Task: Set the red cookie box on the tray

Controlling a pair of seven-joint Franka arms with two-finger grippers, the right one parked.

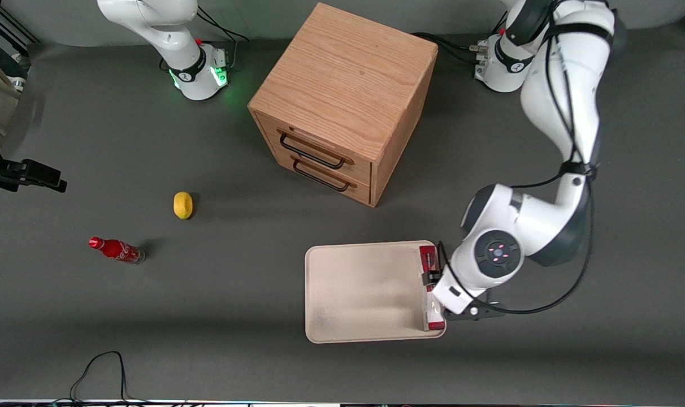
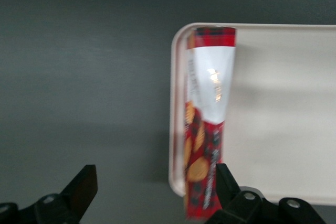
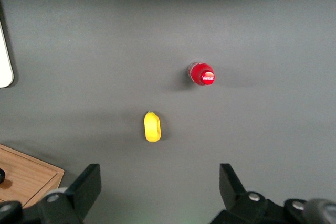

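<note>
The red cookie box lies flat on the tray, along the tray's rim toward the working arm's end. In the left wrist view the box shows a white panel in its middle and cookie pictures at the end nearest the camera, resting just inside the cream tray's edge. My left gripper is open and well above the box. One finger is high above the box's edge; the other finger is far off over bare table. From the front, the gripper is mostly hidden under the wrist.
A wooden two-drawer cabinet stands farther from the front camera than the tray. A yellow lemon and a small red soda bottle lie toward the parked arm's end. A black cable loops at the near table edge.
</note>
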